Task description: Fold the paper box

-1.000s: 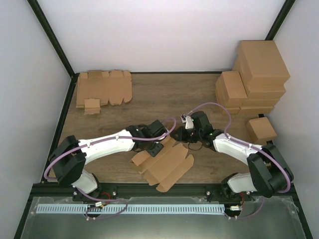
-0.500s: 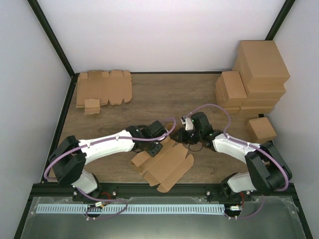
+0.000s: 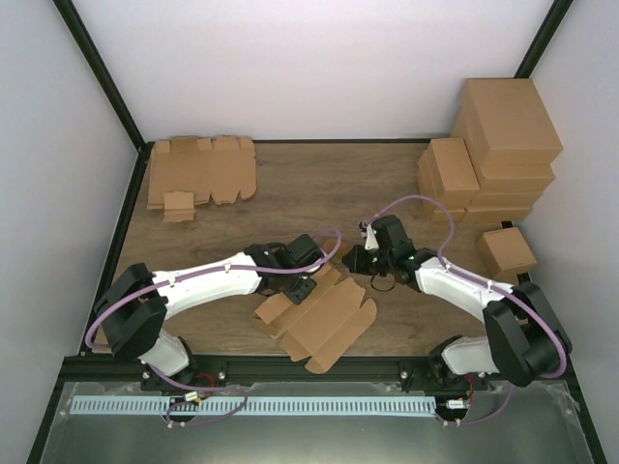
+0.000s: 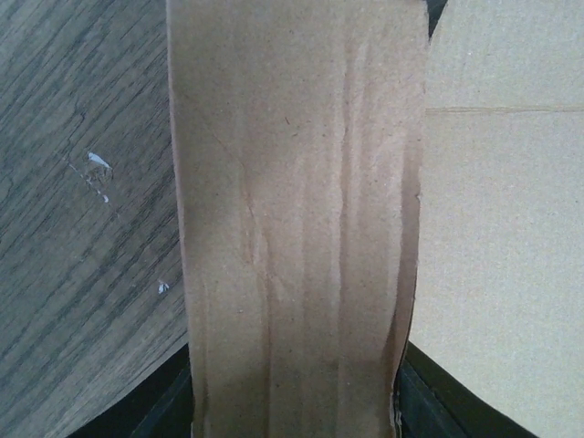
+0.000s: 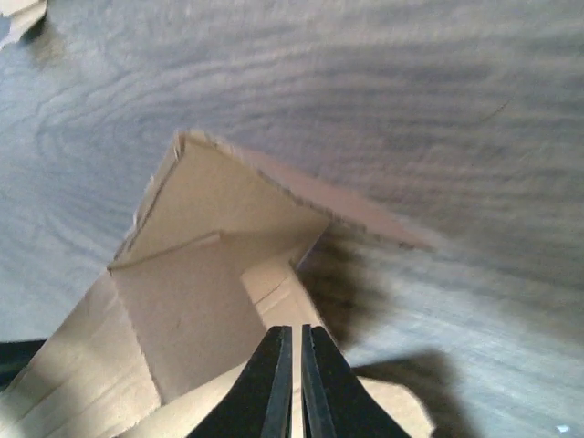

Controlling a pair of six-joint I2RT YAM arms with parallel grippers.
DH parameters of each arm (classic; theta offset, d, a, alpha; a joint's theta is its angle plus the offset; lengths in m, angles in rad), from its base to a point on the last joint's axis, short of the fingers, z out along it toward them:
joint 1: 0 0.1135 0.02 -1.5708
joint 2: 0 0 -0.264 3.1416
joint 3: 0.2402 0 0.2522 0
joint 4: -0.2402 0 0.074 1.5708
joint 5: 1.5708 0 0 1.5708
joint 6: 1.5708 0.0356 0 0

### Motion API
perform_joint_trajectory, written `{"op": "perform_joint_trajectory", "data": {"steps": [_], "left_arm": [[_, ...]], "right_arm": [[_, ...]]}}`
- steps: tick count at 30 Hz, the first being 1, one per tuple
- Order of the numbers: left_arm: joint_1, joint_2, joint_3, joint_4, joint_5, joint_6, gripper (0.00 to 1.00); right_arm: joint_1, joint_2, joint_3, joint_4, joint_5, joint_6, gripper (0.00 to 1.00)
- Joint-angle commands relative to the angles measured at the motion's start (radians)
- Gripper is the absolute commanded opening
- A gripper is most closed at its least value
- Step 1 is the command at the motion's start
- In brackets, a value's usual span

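Note:
The paper box [image 3: 324,324], a flat brown die-cut piece with some flaps raised, lies near the table's front edge. My left gripper [image 3: 308,287] sits at its upper left end. In the left wrist view a creased cardboard panel [image 4: 297,228] fills the gap between the dark fingers [image 4: 172,412], its side edges against both, and hides their tips. My right gripper [image 3: 355,261] hovers at the box's upper right corner. There its jaws [image 5: 293,339] are shut with nothing between them, just above a folded-up flap [image 5: 224,196].
Several flat cardboard blanks [image 3: 201,172] lie at the back left. Folded brown cartons [image 3: 503,145] are stacked at the back right, with a small one [image 3: 507,251] in front of them. White walls close off the left, back and right sides.
My right gripper has shifted slightly to the right, away from the box's corner. The left arm and the box have barely moved.

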State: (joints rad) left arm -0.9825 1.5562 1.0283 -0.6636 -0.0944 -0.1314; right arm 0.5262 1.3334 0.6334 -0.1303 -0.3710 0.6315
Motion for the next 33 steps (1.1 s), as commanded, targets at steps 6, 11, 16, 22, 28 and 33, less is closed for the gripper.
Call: {"op": "perform_joint_trajectory", "data": {"steps": [6, 11, 16, 22, 28, 33], "left_arm": [[-0.005, -0.015, 0.001, -0.008, -0.005, -0.014, 0.48], [-0.005, -0.01, 0.012, -0.016, -0.005, -0.019, 0.48], [-0.005, -0.008, 0.016, -0.024, -0.01, -0.019, 0.48], [-0.005, -0.007, 0.021, -0.022, -0.014, -0.024, 0.48], [-0.005, -0.004, 0.024, -0.012, -0.001, -0.038, 0.48], [-0.005, -0.008, 0.025, -0.012, -0.006, -0.037, 0.48]], "right_arm": [[-0.006, -0.138, -0.06, 0.19, 0.193, -0.346, 0.34], [-0.006, -0.097, -0.104, 0.338, 0.213, -0.433, 0.47], [-0.006, 0.006, -0.042, 0.33, 0.176, -0.509, 0.47], [-0.005, 0.048, -0.021, 0.322, 0.134, -0.524, 0.37], [0.015, 0.015, -0.046, 0.314, 0.119, -0.512, 0.21], [0.041, -0.003, -0.058, 0.293, 0.134, -0.506, 0.08]]}}
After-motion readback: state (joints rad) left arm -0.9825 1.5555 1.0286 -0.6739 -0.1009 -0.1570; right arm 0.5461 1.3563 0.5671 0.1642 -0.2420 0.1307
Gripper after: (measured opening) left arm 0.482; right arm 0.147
